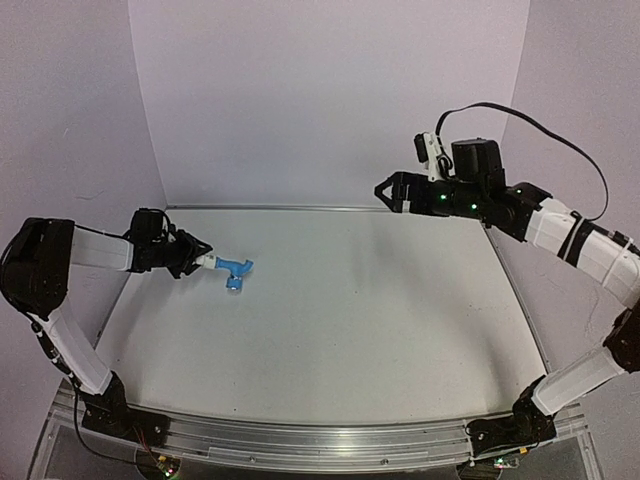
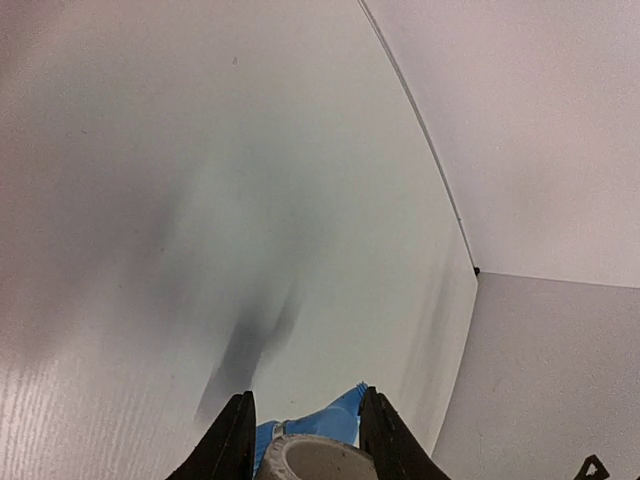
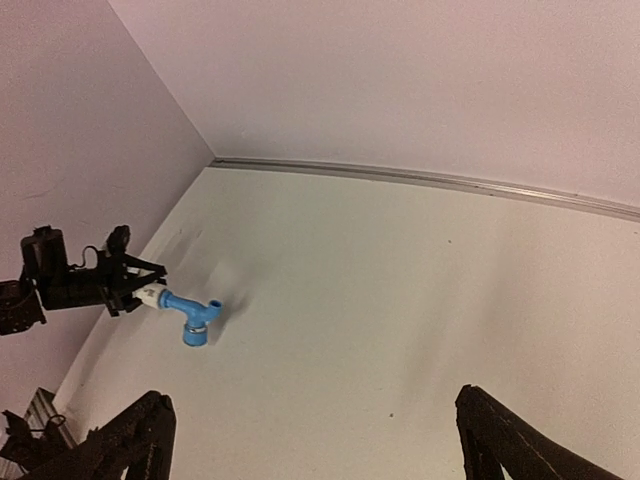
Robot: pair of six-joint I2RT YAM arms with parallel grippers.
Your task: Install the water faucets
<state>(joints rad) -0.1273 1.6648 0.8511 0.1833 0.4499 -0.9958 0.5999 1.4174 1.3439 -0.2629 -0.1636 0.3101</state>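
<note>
My left gripper (image 1: 197, 259) is shut on the short white pipe fitting (image 1: 208, 261). The bright-blue tap (image 1: 237, 270) sticks out of the fitting toward the right, its spout pointing down. The pair hangs just above the white table at the left side. In the left wrist view the fitting (image 2: 312, 457) sits between my fingers (image 2: 233, 440), with the tap (image 2: 338, 417) beyond it. The right wrist view shows the tap (image 3: 191, 316), the fitting (image 3: 150, 297) and the left gripper (image 3: 128, 288) from afar. My right gripper (image 1: 386, 191) is open and empty, raised at the back right; it also shows in its own wrist view (image 3: 315, 440).
White walls close the table at the back (image 1: 330, 100), left and right. A metal strip (image 3: 420, 180) runs along the foot of the back wall. An aluminium rail (image 1: 320, 440) runs along the near edge between the arm bases.
</note>
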